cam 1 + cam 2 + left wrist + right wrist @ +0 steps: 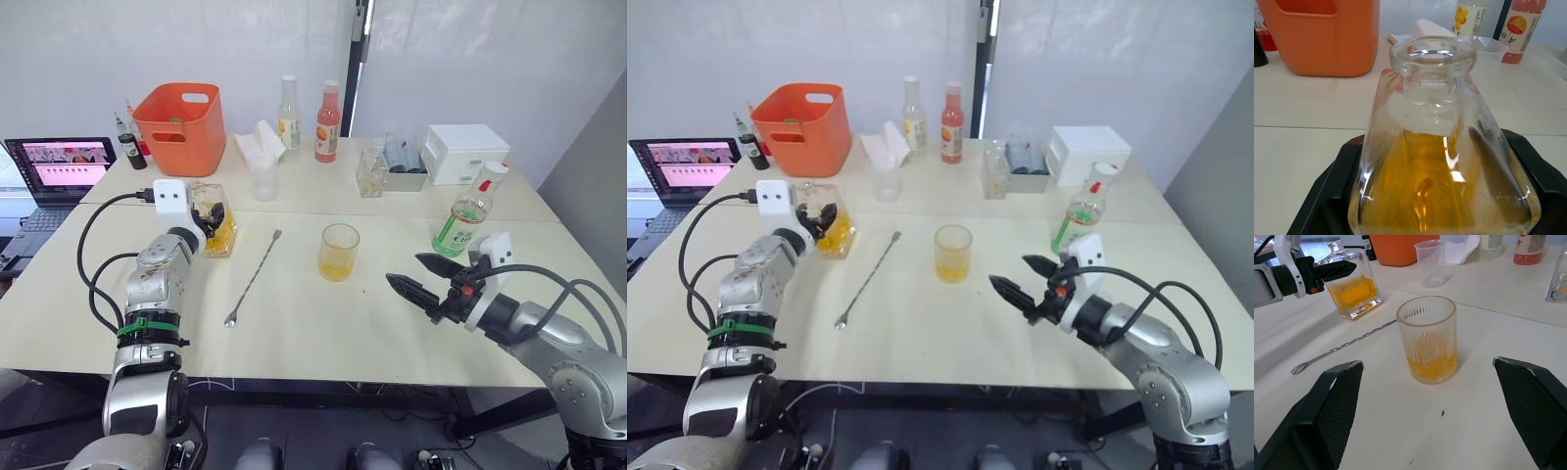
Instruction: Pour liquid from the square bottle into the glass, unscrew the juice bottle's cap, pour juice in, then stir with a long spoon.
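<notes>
The square bottle [215,223] stands upright on the table [323,323], on the robot's left side, holding amber liquid in its lower half; its mouth is uncapped. The left gripper [815,220] is at the bottle, one finger on either side of it, and in the left wrist view the black fingers [1327,196] flank the glass base; whether they press the glass or merely bracket it cannot be settled from these views.

The ribbed glass [1427,339] stands near the table's middle with a shallow layer of orange liquid at the bottom. The long spoon [253,278] lies flat on the table between bottle and glass, bowl end toward the robot, touching neither.

The right gripper [416,275] hovers low over the table to the right of the glass, jaws spread wide and empty (the wrist view shows the glass framed between its two fingers, well apart from both).

The juice bottle [470,210], green-labelled with a white cap in place, stands upright beyond the right gripper. An orange bin [181,127], two further bottles [327,121] and a white box [462,152] sit at the far side.
</notes>
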